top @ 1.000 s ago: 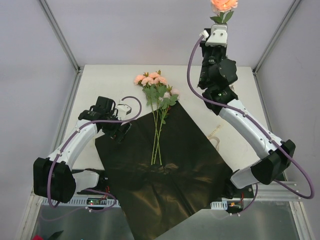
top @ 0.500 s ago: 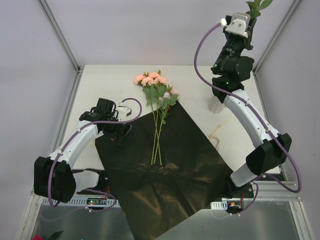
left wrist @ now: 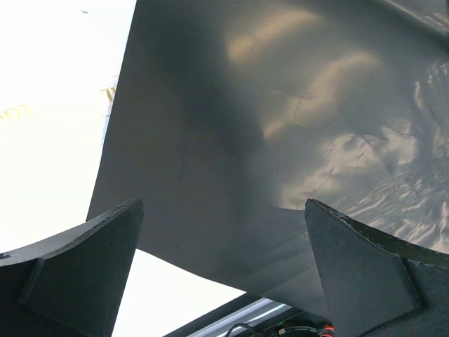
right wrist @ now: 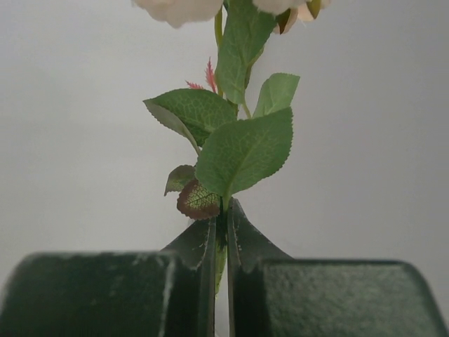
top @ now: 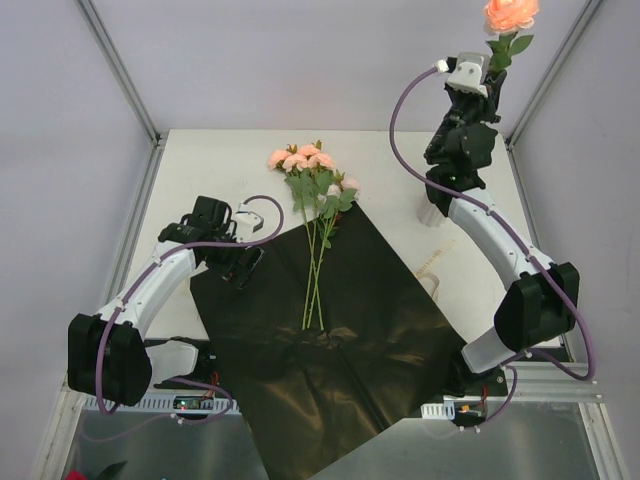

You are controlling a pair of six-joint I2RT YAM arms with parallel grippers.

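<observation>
R gripper point(right wrist: 226, 210) is clamped on the stem of a single pink rose point(top: 510, 14), bloom up, high above the far-right corner of the table point(top: 220, 160). L gripper point(top: 243, 262) hangs w/ jaws apart, holding nothing, just over the left corner of the black wrapping sheet point(top: 340, 330). A bunch of roses point(top: 312, 185) lies across the sheet's far corner. I judge I'm mid-carry w/ the one rose. Next move, imo: lower it slowly and stand it upright in the vase at the table's far right, grip firm till it rests.
</observation>
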